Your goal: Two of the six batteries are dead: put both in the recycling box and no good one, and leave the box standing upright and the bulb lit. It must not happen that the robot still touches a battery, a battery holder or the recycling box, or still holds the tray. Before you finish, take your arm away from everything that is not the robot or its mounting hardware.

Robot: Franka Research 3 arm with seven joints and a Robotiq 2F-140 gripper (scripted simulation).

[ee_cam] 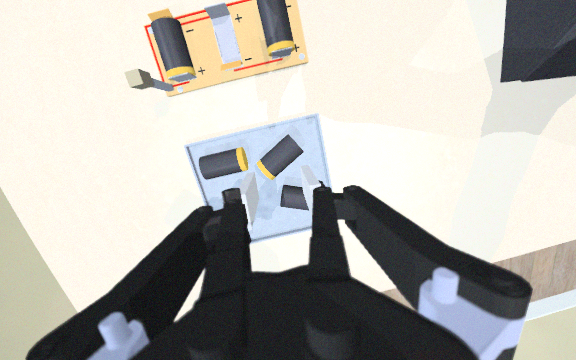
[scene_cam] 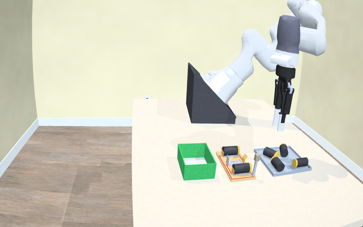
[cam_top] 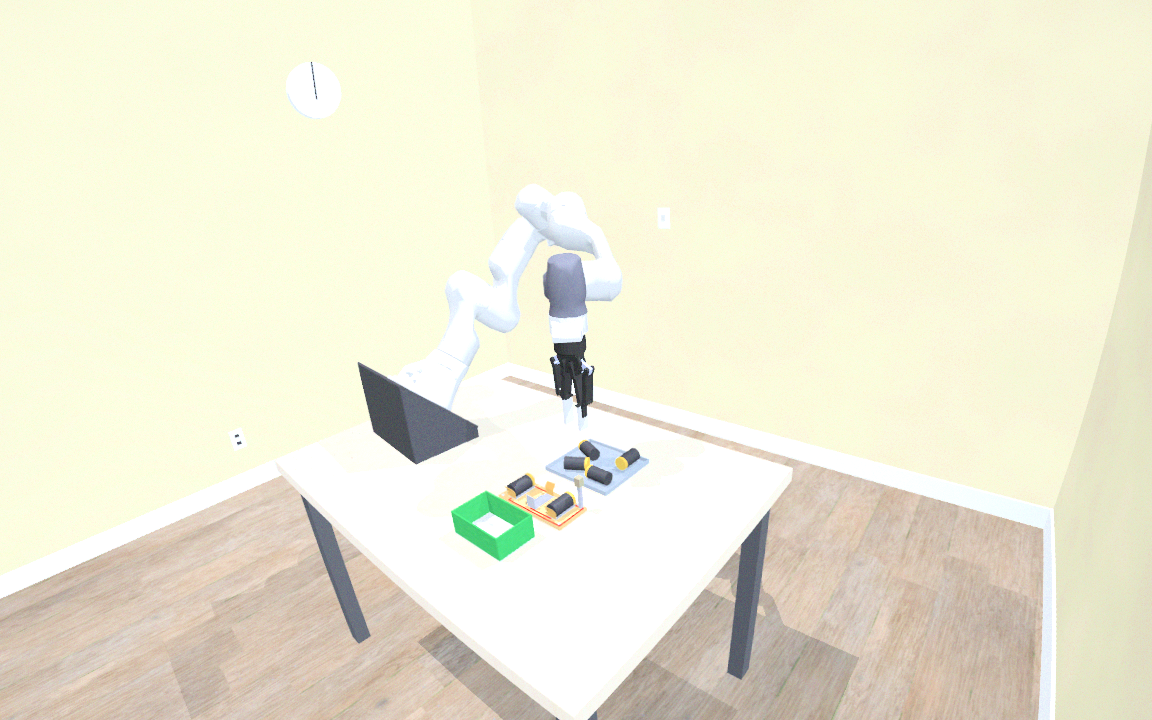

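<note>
My gripper (cam_top: 574, 424) (scene_cam: 278, 127) (ee_cam: 279, 182) is part-open and empty above the grey tray (scene_cam: 292, 170) (ee_cam: 263, 134). Four black batteries with yellow ends lie in the tray; the wrist view shows one battery (ee_cam: 221, 163), another battery (ee_cam: 280, 156) and part of a third battery (ee_cam: 294, 197); the fourth is hidden behind a finger. Two batteries (scene_cam: 230, 150) (scene_cam: 241, 168) sit in the outer slots of the circuit board (scene_cam: 242, 179) (ee_cam: 198, 50); its middle slot is empty. The bulb (scene_cam: 257, 157) (ee_cam: 137, 79) looks dull beige; I cannot tell whether it is lit. The green box (cam_top: 499, 541) (scene_cam: 199, 171) stands upright, no battery visible inside.
The dark wedge-shaped arm base (cam_top: 419, 420) (scene_cam: 210, 110) stands behind the box and board. The bulb's post (scene_cam: 254, 168) rises at the board's corner, between board and tray. The box stands on the board's other side.
</note>
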